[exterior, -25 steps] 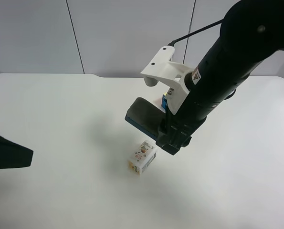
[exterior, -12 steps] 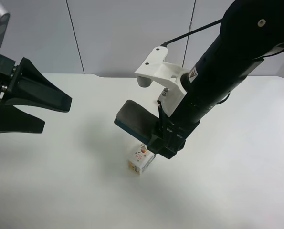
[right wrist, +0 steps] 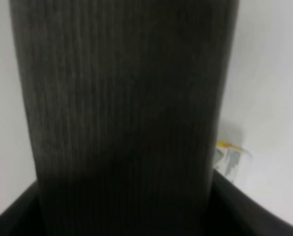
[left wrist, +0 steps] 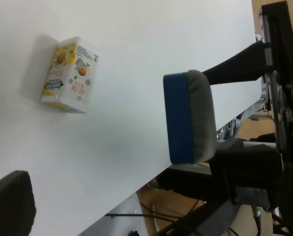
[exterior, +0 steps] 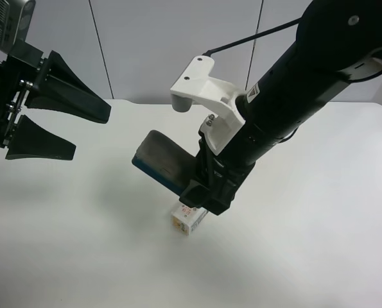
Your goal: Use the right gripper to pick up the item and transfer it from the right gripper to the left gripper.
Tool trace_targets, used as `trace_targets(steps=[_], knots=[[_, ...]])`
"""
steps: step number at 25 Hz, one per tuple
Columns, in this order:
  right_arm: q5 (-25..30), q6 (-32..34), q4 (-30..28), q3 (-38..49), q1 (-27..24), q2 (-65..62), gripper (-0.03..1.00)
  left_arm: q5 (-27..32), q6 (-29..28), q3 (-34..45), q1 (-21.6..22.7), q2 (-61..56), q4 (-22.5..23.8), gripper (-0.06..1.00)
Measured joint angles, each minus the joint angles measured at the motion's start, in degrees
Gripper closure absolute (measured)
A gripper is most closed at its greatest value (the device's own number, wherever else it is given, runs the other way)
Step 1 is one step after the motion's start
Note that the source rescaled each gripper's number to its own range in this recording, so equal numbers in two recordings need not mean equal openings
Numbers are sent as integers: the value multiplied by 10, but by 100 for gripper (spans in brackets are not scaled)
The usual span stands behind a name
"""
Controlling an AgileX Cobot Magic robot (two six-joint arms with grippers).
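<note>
Your right gripper (exterior: 185,185) has stayed about as high over the carton (exterior: 187,223), jaws wide, left gripper (exterior: 91,133) risen well off it, spread too; you're mid-approach, next straddle carton and close.

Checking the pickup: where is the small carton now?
Exterior high view: the small white-and-orange printed carton sits on the white table near centre, just under the right end effector.
</note>
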Motion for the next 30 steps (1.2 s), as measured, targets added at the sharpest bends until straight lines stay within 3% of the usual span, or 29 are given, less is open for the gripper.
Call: trace_targets(steps=[21,30], knots=[[-41,-104,117,0,0,0,96,27,-13,-1,-1,2,-26,-5],[-52,-119,118,0,11,0,96,16,-20,-1,-61,52,-42,-5]])
